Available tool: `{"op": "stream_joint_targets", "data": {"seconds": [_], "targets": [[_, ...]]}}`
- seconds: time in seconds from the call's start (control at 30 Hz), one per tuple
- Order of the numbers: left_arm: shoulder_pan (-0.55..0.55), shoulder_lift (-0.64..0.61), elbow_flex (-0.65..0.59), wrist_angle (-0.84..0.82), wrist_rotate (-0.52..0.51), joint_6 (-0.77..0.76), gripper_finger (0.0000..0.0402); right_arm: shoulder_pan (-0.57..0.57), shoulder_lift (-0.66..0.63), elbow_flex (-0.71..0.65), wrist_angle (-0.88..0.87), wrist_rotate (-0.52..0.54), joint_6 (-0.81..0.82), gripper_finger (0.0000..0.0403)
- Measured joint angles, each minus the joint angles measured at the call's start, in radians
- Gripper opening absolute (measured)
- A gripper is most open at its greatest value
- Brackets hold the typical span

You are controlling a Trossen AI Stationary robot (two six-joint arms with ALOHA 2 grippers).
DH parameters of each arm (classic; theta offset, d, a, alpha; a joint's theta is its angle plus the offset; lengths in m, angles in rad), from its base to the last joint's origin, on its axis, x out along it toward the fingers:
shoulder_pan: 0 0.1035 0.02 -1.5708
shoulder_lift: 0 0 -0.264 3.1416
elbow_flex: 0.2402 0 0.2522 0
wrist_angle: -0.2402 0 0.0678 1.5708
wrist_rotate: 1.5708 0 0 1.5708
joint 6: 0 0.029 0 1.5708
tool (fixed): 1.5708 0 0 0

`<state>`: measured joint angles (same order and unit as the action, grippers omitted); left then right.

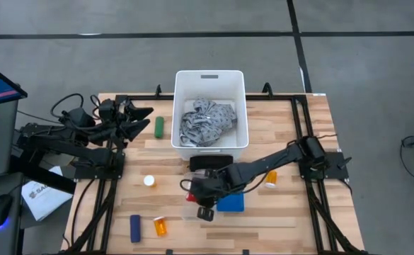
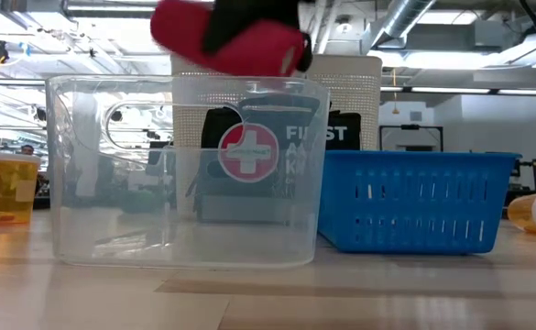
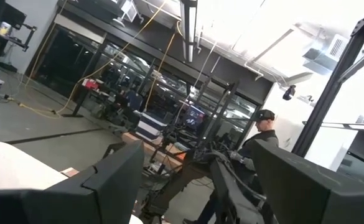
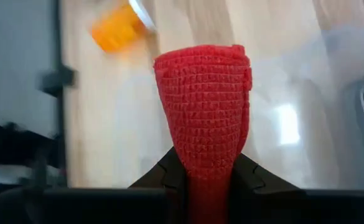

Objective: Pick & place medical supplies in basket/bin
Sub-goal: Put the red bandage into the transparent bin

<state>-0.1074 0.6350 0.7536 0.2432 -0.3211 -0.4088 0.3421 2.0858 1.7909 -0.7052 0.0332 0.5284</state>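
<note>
My right gripper [image 1: 204,208] is shut on a red woven cylinder [image 2: 231,37], over the open top of a clear plastic box [image 2: 185,174]. My left gripper [image 1: 143,119] is open and raised at the table's left far side, with nothing in it. The white tub [image 1: 180,83] stands at the far middle, and the grey patterned cloth [image 1: 207,122] lies inside it. On the wood lie a green cylinder [image 1: 160,127], a blue cylinder [image 1: 135,228] and three orange pill bottles [image 1: 161,226] [image 1: 271,178]. My right gripper pinches the red cylinder between its two fingers at one end [image 4: 206,163], where the roll is squeezed narrow. The free end [image 4: 203,68] sticks out past the fingertips. The fingers come from above. The roll is lifted clear, lying roughly level above the clear box.
A blue slotted basket [image 2: 414,197] stands right of the clear box, and a dark first-aid pouch [image 1: 210,163] lies between the box and the tub. A monitor and cables sit off the table's left edge. A person stands in the room beyond.
</note>
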Motion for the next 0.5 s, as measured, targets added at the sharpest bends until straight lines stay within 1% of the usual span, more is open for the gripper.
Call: {"op": "stream_joint_targets", "data": {"seconds": [0.07,0.17,0.27,0.37,0.5], "targets": [[0.000,0.000,0.000,0.000,0.003,0.000,0.0290,0.006,0.003,-0.004,-0.018,0.020,-0.009,0.0056],[0.000,0.000,0.000,0.003,0.003,0.000,0.0290,-0.001,-0.005,-0.016,0.006,0.033,-0.033,0.0056],[0.000,0.000,0.000,0.007,0.003,0.001,0.0290,-0.011,0.001,-0.030,-0.006,0.047,-0.072,0.0068],[0.000,0.000,0.000,0.008,0.003,0.002,0.0290,-0.012,-0.002,-0.029,0.007,0.057,-0.106,0.0097],[0.000,0.000,0.000,0.008,0.003,0.003,0.0290,-0.008,-0.002,-0.029,0.000,0.110,-0.145,0.0155]]}}
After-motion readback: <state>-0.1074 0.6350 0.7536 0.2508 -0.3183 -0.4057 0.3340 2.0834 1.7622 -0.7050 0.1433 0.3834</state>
